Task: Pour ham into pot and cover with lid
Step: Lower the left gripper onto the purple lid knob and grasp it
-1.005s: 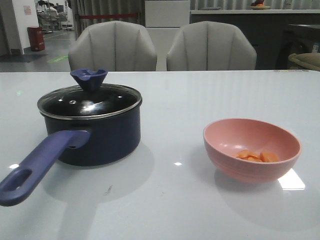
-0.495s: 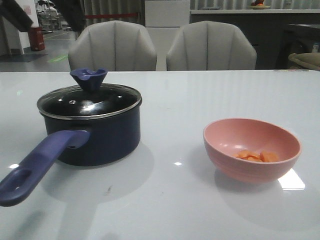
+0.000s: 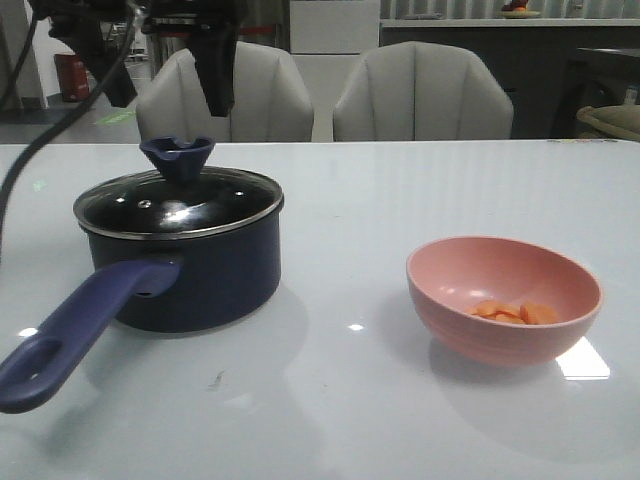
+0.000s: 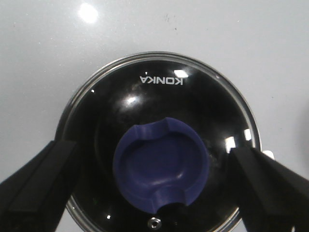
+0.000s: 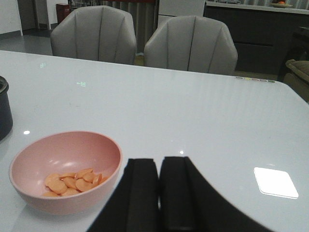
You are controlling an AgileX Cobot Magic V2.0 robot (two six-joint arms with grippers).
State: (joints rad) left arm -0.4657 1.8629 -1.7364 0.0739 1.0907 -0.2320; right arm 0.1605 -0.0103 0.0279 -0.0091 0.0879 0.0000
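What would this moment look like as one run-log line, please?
left gripper: open above lid | right gripper: shut | ham: in bowl

The lid [image 3: 178, 203] sits on the pot [image 3: 190, 270], left of the bowl [image 3: 503, 298] holding the ham [image 3: 516, 312].

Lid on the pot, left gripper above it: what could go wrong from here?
1. The knob is flared and notched; the open left gripper straddles it wide, so an off-centre close could slip.
2. The lid sits loose on the pot; a tilted lift might drag it.
3. The ham lies loose in the pink bowl; a fast pour may scatter slices.
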